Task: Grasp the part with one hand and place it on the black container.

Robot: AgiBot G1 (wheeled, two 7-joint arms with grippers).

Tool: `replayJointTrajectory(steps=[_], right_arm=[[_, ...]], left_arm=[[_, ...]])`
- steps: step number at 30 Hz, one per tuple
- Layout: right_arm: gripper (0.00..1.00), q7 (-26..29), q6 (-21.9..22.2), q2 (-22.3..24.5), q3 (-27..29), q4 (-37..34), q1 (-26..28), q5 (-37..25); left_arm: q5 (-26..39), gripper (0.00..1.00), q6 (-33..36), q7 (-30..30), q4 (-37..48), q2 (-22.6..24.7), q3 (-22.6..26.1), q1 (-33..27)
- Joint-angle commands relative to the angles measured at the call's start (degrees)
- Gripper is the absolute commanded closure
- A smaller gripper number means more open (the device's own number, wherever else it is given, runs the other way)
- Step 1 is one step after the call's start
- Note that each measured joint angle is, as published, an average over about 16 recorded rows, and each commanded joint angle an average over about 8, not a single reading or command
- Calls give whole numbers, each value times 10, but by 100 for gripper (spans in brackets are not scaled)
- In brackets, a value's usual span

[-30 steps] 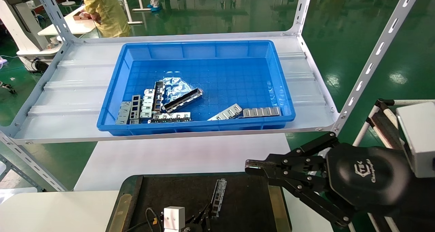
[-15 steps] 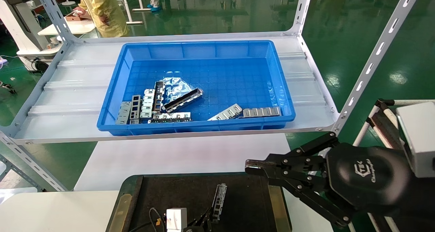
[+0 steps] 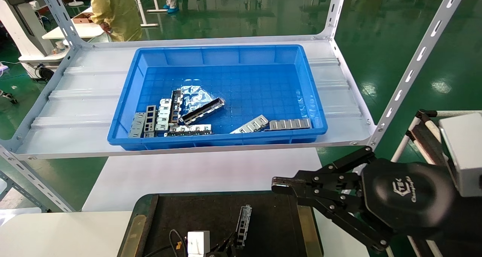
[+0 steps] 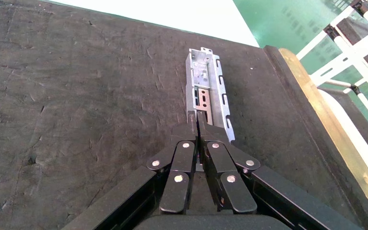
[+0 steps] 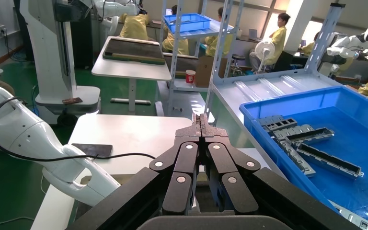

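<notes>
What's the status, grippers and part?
Left gripper shut on the part, resting on black container. Right gripper shut, parked beside it. Nothing in the way.

The matte black right hand (image 3: 286,186) has slim jointed fingers with silver rivets, a white-logo palm and a white wrist block.

In the head view the left gripper (image 3: 226,247) is mostly cut off by the bottom edge, which also crops the near side of the black container (image 3: 150,215). In the left wrist view its fingertips (image 4: 192,120) cover the near end of the part (image 4: 206,96), so the contact there seems closed but is hidden. The right gripper (image 3: 280,185) runs off the frame's right side.
</notes>
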Motion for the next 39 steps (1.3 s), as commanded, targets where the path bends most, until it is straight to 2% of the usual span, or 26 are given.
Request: replayJointTrajectory(steps=[1, 13, 19, 25, 29, 39], right_arm=[[0, 0, 0, 0, 0, 0, 0, 0], [0, 0, 0, 0, 0, 0, 0, 0], [0, 0, 0, 0, -1, 0, 0, 0], [0, 0, 0, 0, -1, 0, 0, 1], [0, 0, 0, 0, -1, 0, 0, 1], [0, -1, 0, 0, -1, 0, 0, 1]], left_arm=[[0, 0, -1, -1, 1, 0, 2, -1], [7, 0, -11, -11, -19, -1, 0, -2], [21, 0, -3, -8, -45, -4, -24, 9], [31, 0, 51, 2, -56, -12, -61, 23], [28, 0, 101, 1, -44, -29, -69, 21], [18, 0, 208, -54, -28, -115, -22, -10]])
